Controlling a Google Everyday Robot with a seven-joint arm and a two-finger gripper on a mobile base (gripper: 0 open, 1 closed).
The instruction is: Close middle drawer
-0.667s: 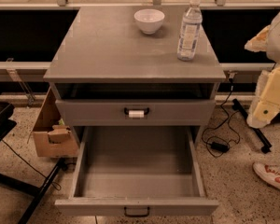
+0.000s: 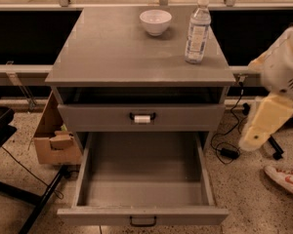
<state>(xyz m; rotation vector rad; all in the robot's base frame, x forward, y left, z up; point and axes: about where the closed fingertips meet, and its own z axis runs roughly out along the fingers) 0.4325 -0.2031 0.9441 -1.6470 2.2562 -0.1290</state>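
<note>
The middle drawer point(image 2: 142, 179) is pulled far out of the grey cabinet and is empty. Its flat grey front point(image 2: 88, 215) faces me at the bottom of the view, with a small black loop handle point(image 2: 143, 222) at its centre. My gripper point(image 2: 254, 138), cream-coloured on a white arm point(image 2: 283, 67), hangs in the air to the right of the cabinet. It is higher than the drawer's right side wall, apart from it, and touches nothing.
Above is a grey drawer point(image 2: 141, 117) whose black handle bears a white tag. A white bowl point(image 2: 155, 21) and a water bottle point(image 2: 197, 30) stand on the cabinet top point(image 2: 112, 52). A cardboard box point(image 2: 53, 140) sits left, cables point(image 2: 227, 150) and a shoe point(image 2: 285, 177) right.
The arm and gripper have moved down and to the left, closer to the cabinet's right side. The drawer has not moved.
</note>
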